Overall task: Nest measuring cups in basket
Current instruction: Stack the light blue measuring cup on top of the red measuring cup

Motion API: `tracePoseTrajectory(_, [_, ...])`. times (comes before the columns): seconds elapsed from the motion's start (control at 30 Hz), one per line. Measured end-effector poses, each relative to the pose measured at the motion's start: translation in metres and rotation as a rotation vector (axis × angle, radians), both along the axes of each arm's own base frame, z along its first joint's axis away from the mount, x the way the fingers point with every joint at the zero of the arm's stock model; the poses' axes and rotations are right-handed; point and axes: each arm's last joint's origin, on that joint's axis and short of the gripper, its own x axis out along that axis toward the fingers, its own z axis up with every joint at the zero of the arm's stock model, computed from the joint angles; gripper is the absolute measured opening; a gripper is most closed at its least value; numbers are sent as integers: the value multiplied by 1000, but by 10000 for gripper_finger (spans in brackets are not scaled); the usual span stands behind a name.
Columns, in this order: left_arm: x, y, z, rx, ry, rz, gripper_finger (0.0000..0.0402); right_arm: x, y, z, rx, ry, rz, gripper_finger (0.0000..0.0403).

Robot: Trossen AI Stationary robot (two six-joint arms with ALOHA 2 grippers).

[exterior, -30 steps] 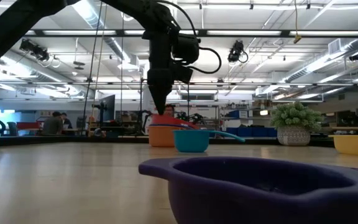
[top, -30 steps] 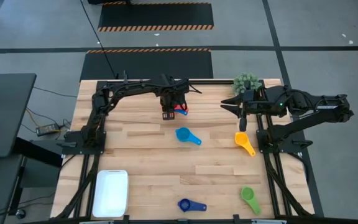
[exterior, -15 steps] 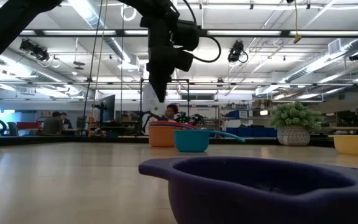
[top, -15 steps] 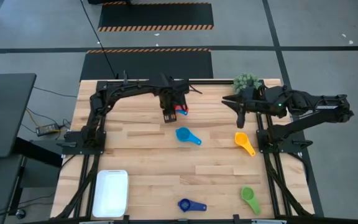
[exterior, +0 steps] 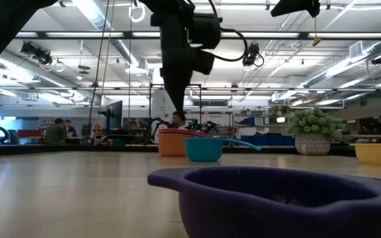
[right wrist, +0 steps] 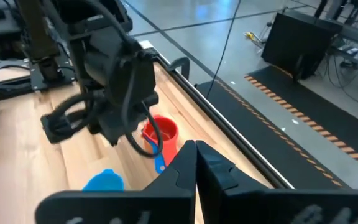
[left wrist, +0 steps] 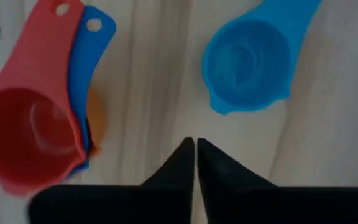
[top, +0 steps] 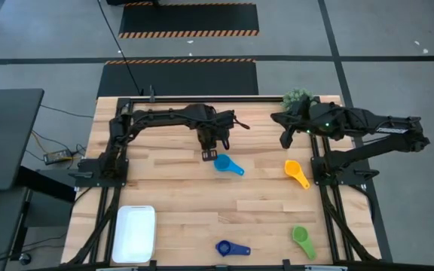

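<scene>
My left gripper [top: 208, 154] hangs shut, pointing down, above bare table between a light blue measuring cup [left wrist: 247, 62] and a nested stack with a red cup [left wrist: 33, 134] on top. The stack [exterior: 176, 142] stands on the table toward the far edge; my left arm hides it in the high view. The light blue cup [top: 227, 164] lies mid-table. An orange-yellow cup [top: 296, 172], a green cup [top: 303, 239] and a navy cup [top: 232, 248] lie apart. The white basket [top: 133, 233] sits at the near left. My right gripper [right wrist: 195, 155] is shut, raised at the far right.
A small green potted plant [top: 298, 98] stands at the far right corner, close to my right arm. Bare wood lies between the cups and the basket. People and desks show in the room beyond the far edge.
My left gripper has risen off the red-topped stack and moved toward the table's near edge, ending beside the light blue cup; the stack stays in place. My right gripper has turned at the wrist and shifted slightly toward the table's far edge.
</scene>
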Motion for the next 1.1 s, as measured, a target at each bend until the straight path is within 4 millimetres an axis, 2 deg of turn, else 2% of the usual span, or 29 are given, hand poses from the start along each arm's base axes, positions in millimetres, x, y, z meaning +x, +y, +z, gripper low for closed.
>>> tracePoseTrajectory(0.2, [-26,-2,36,-7,8,55,5,-5,3,2,-5,-1,47,4])
tracePoseTrajectory(0.33, [-53,-8,77,10,-57,89,3,-10,6,3,-17,7,105,3])
tracePoseTrajectory(0.53, [-105,-22,144,26,-258,254,3,-9,11,-3,73,43,190,2])
tracePoseTrajectory(0.63, [-128,-35,168,68,-343,295,3,4,14,-9,95,81,240,2])
tracePoseTrajectory(0.8, [-165,-49,197,149,-464,399,3,38,16,-19,145,147,302,1])
tracePoseTrajectory(0.93, [-184,-58,206,177,-492,426,2,69,18,-19,170,196,329,1])
tracePoseTrajectory(1.1, [-196,-67,208,204,-465,393,2,105,17,-14,213,228,368,5])
